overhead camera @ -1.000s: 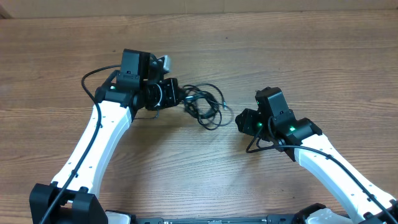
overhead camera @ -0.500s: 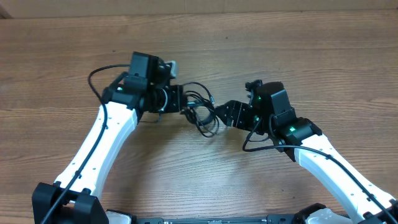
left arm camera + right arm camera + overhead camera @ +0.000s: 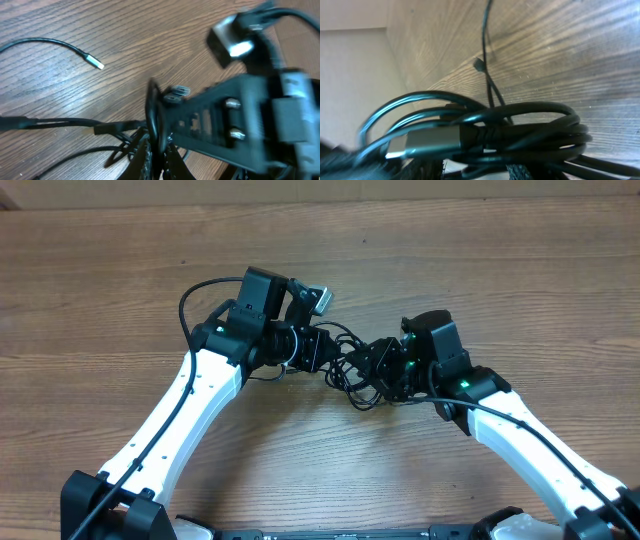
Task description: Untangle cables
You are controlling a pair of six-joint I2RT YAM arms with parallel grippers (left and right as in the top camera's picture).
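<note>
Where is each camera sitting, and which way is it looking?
Overhead: above the table, facing down at a slant; shows both arms, left gripper and right gripper meeting at the cables.
Left wrist: on the left arm, looking low across the wood at a silver-tipped cable end; blurred black robot parts at right.
Right wrist: on the right arm, close to the cables; own fingers unclear.
Shared: all see the cables.

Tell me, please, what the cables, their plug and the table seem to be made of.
Cables: black plastic or rubber sheath, glossy, with light streaks along it. Plug: silvery metal shell with a soft sheen. Table: wood or wood-look laminate, matte, with visible grain.
</note>
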